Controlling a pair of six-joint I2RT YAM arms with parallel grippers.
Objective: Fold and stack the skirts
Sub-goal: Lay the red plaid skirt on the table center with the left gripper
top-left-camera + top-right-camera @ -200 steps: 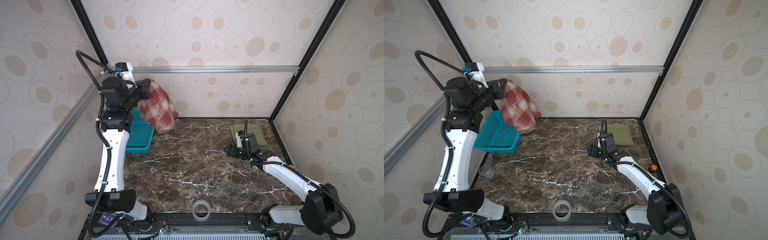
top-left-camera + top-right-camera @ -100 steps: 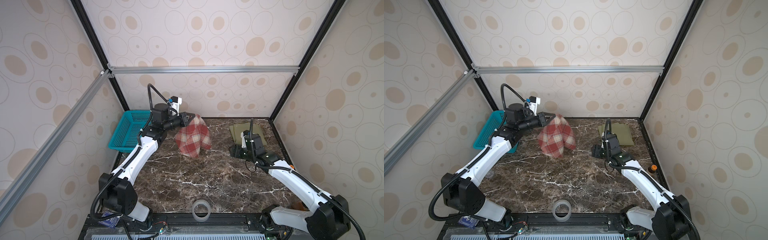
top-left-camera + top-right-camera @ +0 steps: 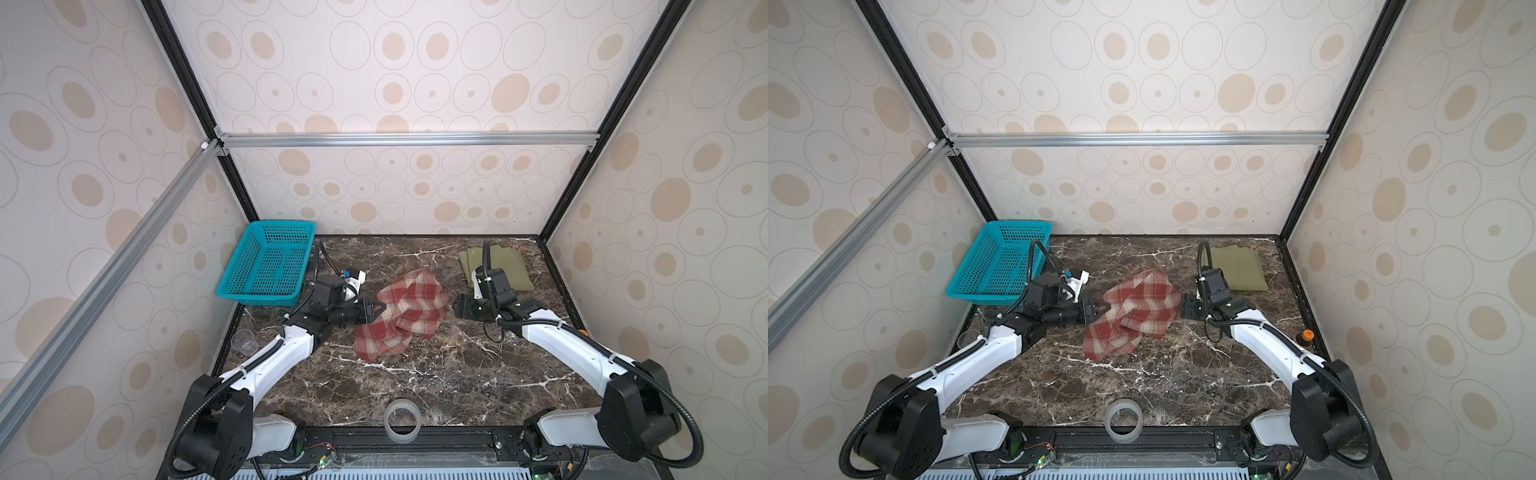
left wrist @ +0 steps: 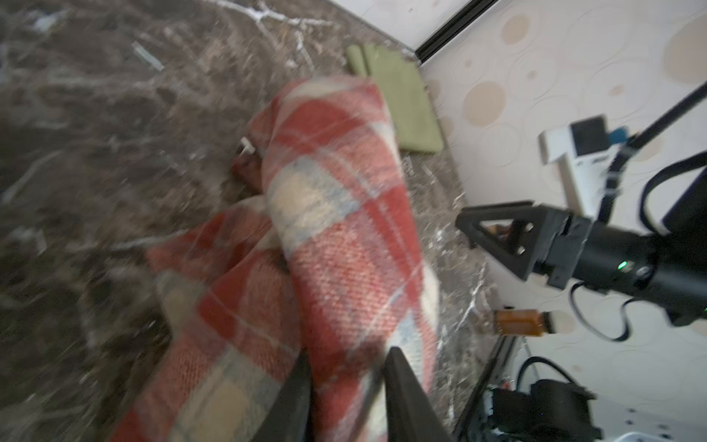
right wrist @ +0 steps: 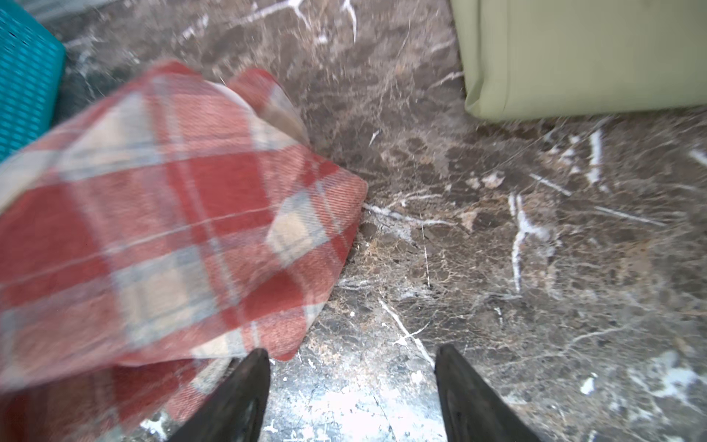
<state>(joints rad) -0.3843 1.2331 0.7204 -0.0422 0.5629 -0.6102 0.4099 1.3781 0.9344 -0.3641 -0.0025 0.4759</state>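
Shows the plaid skirt (image 3: 405, 316) heaped and rumpled on the middle of the marble bench (image 3: 415, 382). Shows the olive skirt (image 3: 505, 266) folded flat in the far right corner, apart from the plaid. Puts the left end effector (image 4: 348, 352) at the plaid's left edge, fingers parted round a fold; cannot tell whether pinching or merely straddling. Finds the right end effector (image 5: 352, 350) spread wide and empty over bare bench, just beside the plaid's right edge.
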